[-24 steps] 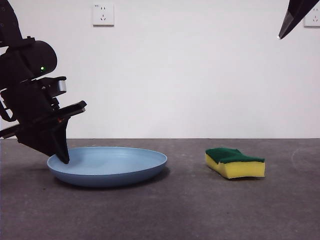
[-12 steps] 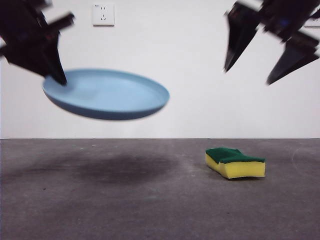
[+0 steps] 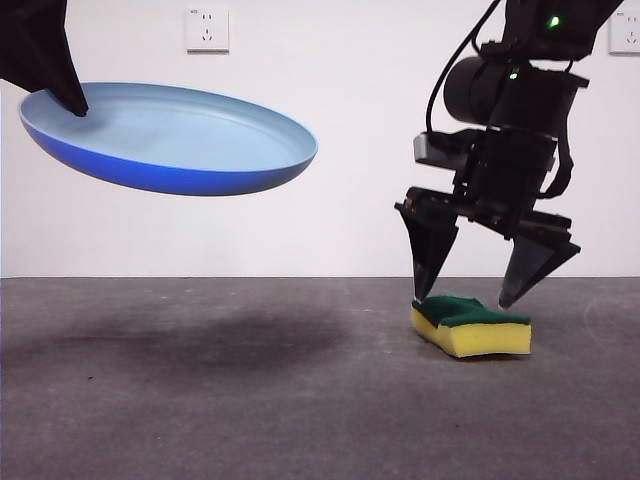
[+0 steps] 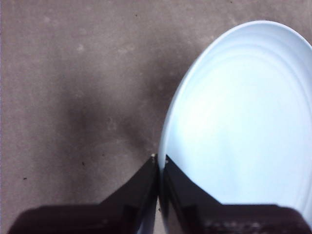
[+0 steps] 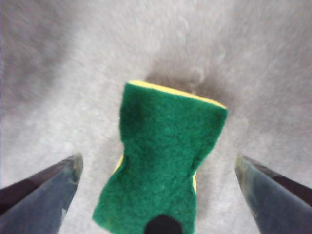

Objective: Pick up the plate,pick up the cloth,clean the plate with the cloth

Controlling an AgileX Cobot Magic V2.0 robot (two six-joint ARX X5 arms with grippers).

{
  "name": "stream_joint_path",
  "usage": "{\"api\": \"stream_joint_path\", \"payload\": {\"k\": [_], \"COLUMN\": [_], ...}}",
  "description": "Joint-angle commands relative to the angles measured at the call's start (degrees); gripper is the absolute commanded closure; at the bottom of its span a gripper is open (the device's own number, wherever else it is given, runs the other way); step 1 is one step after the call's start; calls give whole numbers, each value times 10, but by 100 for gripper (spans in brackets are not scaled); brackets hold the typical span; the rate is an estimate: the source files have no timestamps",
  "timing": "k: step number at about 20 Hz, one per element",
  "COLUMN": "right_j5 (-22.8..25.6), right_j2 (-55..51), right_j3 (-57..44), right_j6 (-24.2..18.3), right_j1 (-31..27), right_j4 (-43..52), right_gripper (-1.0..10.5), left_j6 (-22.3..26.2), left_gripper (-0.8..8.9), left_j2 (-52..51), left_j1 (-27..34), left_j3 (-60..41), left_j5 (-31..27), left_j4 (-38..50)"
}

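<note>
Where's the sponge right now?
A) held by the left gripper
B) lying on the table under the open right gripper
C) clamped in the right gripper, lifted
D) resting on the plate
B: the sponge lies flat on the table, with the right gripper open just above it, jaws either side, not gripping.

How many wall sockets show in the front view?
2: one socket high on the wall above the lifted plate, another socket at the top right corner, partly hidden by the arm.

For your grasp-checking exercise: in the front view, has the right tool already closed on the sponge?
No. The right tool hangs open just above the sponge, which lies flat on the table.
</note>
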Motion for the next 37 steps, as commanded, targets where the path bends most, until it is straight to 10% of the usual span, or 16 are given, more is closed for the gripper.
{"api": "stream_joint_path", "payload": {"k": [1, 14, 20, 37], "right_j5": [0, -1, -2, -69], "right_j2": [11, 47, 42, -162], "right_j3": [0, 0, 0, 0], "right_j6": [-5, -7, -7, 33], "right_j1": [2, 2, 5, 154], "right_j4": [1, -2, -7, 53], "right_gripper": [484, 583, 957, 963], "left_j6": [7, 7, 7, -71], "left_gripper": [821, 821, 821, 821], "left_j2": [-1, -1, 0, 102], "left_j1": [-3, -3, -2, -164], "left_j3": [-3, -3, -3, -3], "left_j5": [0, 0, -5, -56], "left_j4": [2, -7, -2, 117]}}
